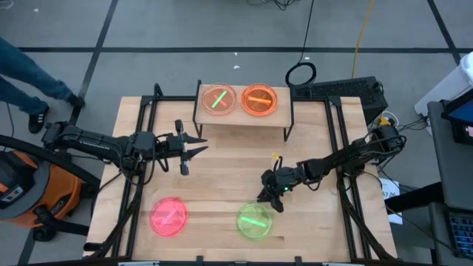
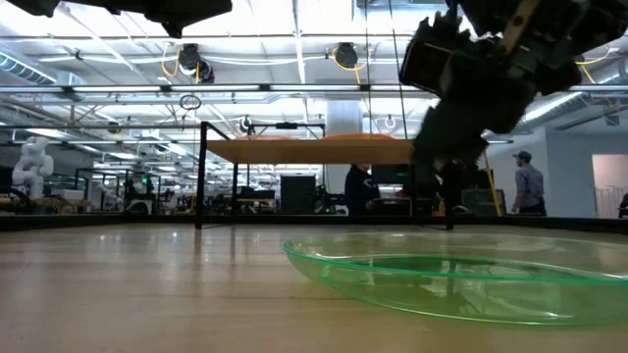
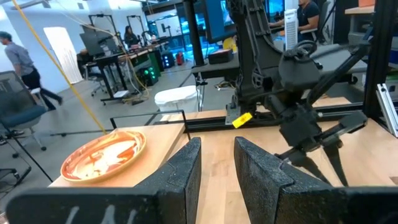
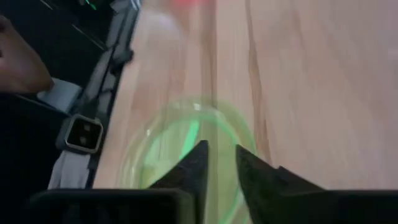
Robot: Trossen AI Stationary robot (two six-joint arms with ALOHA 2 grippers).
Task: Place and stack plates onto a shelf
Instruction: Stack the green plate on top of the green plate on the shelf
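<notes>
Here the right pincer [image 1: 272, 198] hovers narrowly parted and empty, just beside the green plate [image 1: 255, 220].

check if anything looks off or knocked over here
Nothing stands out. A stack of two plates and a single orange plate sit flat, side by side on the shelf; the pink plate and green plate lie flat on the table, right gripper over the green one.

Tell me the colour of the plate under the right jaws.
Neon green plate with a lighter streak, clearest in the high view.
</notes>
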